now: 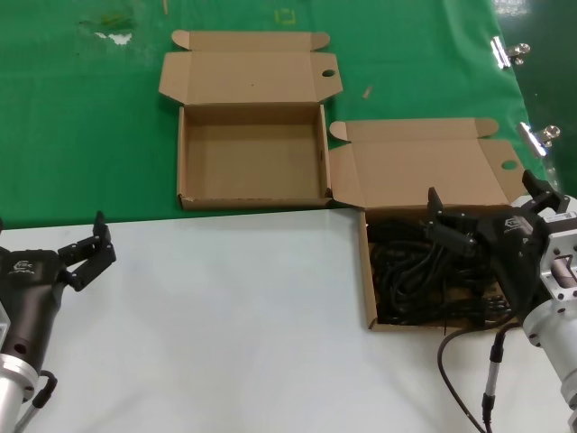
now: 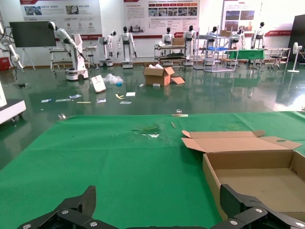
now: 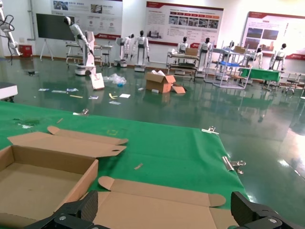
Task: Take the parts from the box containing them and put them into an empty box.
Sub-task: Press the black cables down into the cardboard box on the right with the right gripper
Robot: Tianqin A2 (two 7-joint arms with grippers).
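My right claw (image 1: 482, 216) hangs over the box of cables (image 1: 433, 230), at its far right part, its fingers spread wide above the tangle and gripping nothing that I can see. The parts (image 1: 419, 271), thin black cables, lie heaped inside that box, filling most of its floor. This box sits on the white counter (image 1: 225, 307) to my right, its lid folded back onto the green cloth (image 1: 81, 117) behind it.

The empty box (image 1: 252, 158) rests on the green cloth, farther away and to the left of the full one, with its lid thrown open at the back and a round hole near the lid's right end. The near right corner of the empty box comes just beside the open lid of the cable box; whether they touch I cannot tell.

My left claw (image 1: 86, 253) is held well above the white counter at my left, well apart from both boxes, fingers wide and empty. Two metal clips (image 1: 509, 52) lie on the cloth's far right edge
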